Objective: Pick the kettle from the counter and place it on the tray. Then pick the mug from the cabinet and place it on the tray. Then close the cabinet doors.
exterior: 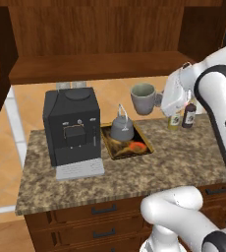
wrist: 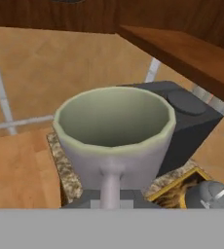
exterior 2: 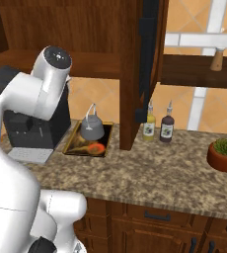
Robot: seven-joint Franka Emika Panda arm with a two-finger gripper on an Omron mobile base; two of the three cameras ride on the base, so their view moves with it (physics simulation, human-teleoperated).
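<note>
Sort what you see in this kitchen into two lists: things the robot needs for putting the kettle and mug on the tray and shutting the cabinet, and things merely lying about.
Belongs to the job:
kettle, sitting on the tray
tray
mug, held in the air by its handle in the gripper
cabinet
counter

Just lying about:
coffee machine
two bottles
potted plant

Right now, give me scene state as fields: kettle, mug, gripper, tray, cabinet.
kettle: upright on the tray, at its back end
tray: on the counter beside the coffee machine; orange item in its front part
mug: in the air above the counter, right of the kettle, held by its handle
gripper: shut on the mug
cabinet: open, shelf bare where visible
</note>
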